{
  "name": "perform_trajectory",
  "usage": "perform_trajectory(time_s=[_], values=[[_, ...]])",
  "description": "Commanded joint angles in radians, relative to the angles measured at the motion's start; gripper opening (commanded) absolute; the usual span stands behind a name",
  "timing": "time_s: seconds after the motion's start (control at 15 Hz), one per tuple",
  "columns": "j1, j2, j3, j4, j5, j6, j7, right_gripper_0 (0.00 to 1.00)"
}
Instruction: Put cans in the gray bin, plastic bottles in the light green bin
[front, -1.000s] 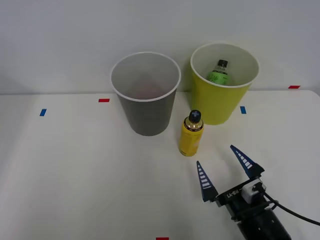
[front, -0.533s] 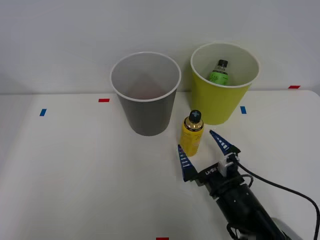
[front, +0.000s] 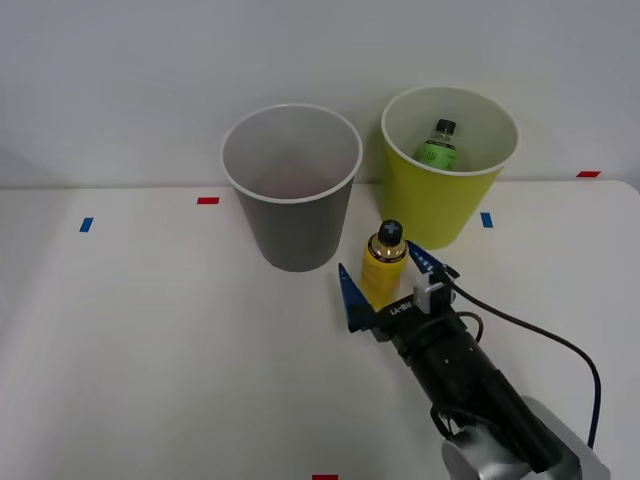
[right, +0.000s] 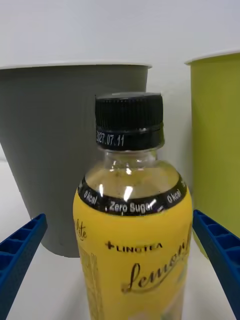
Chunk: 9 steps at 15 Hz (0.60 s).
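The right gripper (front: 388, 276) is standing wide open around the yellow bottle (front: 381, 276), one blue finger (front: 350, 292) at the bottle's nine o'clock and the other at its three o'clock, neither one visibly touching it. The bottle is standing upright on the white table (front: 150, 340), with the gray bin (front: 292, 190) at its eleven o'clock and the light green bin (front: 447, 170) at its one o'clock, where a green-label bottle (front: 437, 146) is already standing inside. From the wrist camera the bottle (right: 134, 235) is sitting centred between the fingers (right: 20, 250), which looks like a good line-up. To do this grasp well, the fingers should be closing evenly on the body below the cap, so the bottle is not tipping, then lifting high enough to clear the green bin's rim.
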Motion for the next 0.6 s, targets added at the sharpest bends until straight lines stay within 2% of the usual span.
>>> perform_trajectory(time_s=[0.07,0.6], values=[[-0.032,0.036,-0.019,0.0,-0.005,0.074,0.002,1.0],[-0.036,0.056,-0.032,0.0,-0.008,0.08,0.009,1.0]])
